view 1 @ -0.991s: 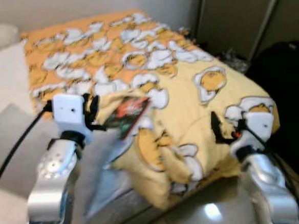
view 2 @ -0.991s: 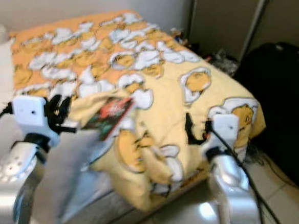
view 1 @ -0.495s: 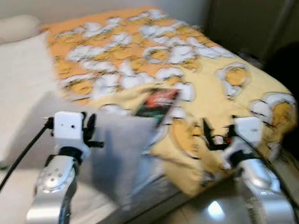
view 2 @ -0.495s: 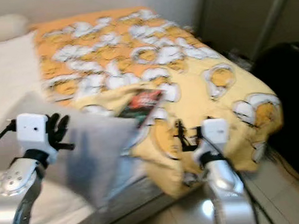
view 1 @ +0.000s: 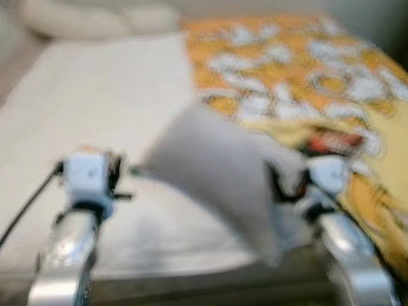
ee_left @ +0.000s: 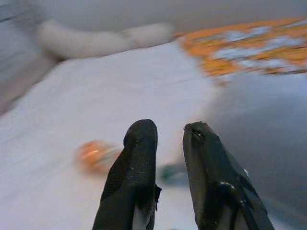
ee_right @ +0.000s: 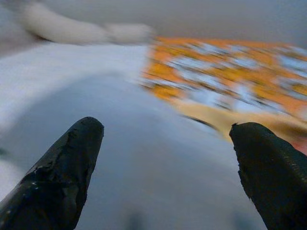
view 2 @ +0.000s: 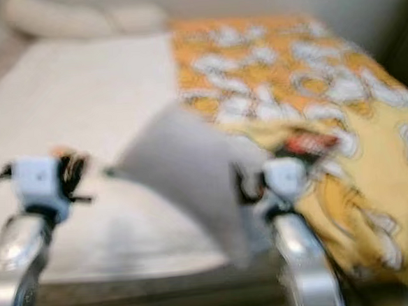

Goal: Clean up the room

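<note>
The picture is blurred. A grey pillow (view 1: 219, 173) lies across the bed between my two arms, half on the white sheet (view 1: 102, 97) and half on the orange and yellow egg-print blanket (view 1: 310, 68). A red and black packet (view 1: 336, 141) lies on the blanket just beyond my right gripper (view 1: 279, 183), which is wide open over the grey pillow (ee_right: 144, 158) with nothing in it. My left gripper (ee_left: 170, 127) hovers over the sheet, fingers close together and holding nothing. A small orange object (ee_left: 93, 154) lies on the sheet just ahead of it.
White pillows (view 1: 90, 21) lie at the head of the bed against the wall. The bed's near edge (view 1: 199, 283) runs just below my arms. A small dark green thing (ee_left: 168, 171) lies on the sheet beside the grey pillow.
The camera has swung left, so the white sheet and head pillows now take up the left and the blanket has slid right. Both arms have moved slightly; the blur has grown.
</note>
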